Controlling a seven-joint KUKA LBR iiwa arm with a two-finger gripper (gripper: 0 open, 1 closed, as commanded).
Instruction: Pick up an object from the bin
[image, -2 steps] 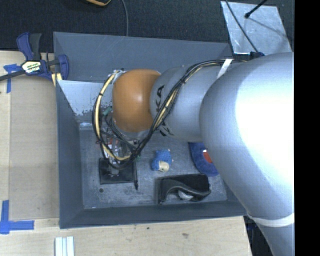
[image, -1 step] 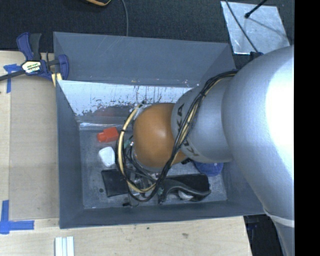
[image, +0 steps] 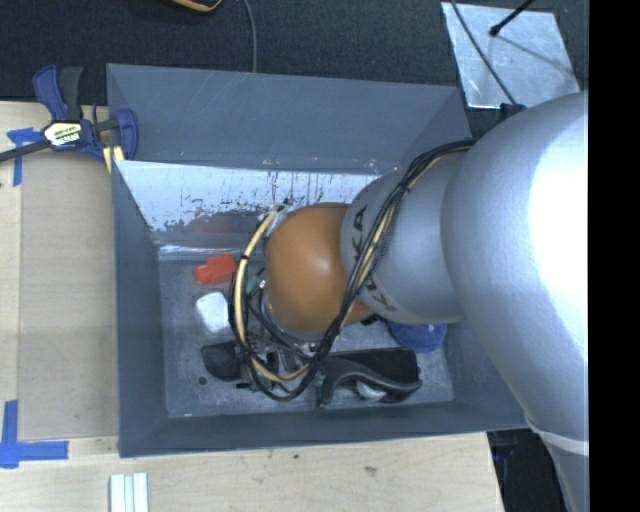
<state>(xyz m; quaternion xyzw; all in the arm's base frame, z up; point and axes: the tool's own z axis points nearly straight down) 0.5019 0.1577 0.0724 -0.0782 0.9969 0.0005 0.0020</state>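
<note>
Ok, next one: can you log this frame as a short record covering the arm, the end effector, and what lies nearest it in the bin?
arm: reaches in from the right, orange wrist cover above the bin's middle
end effector: low, near the front wall of the grey bin, among cables
nearest things: black piece to its left, black curved thing to its right
other things: white lump, red piece, blue thing
held: cannot tell

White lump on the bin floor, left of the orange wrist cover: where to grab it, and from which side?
Probably from straight above, gripping the white lump across its left and right sides: a red piece lies close above it in view, a black thing below; its left side is free.
</note>
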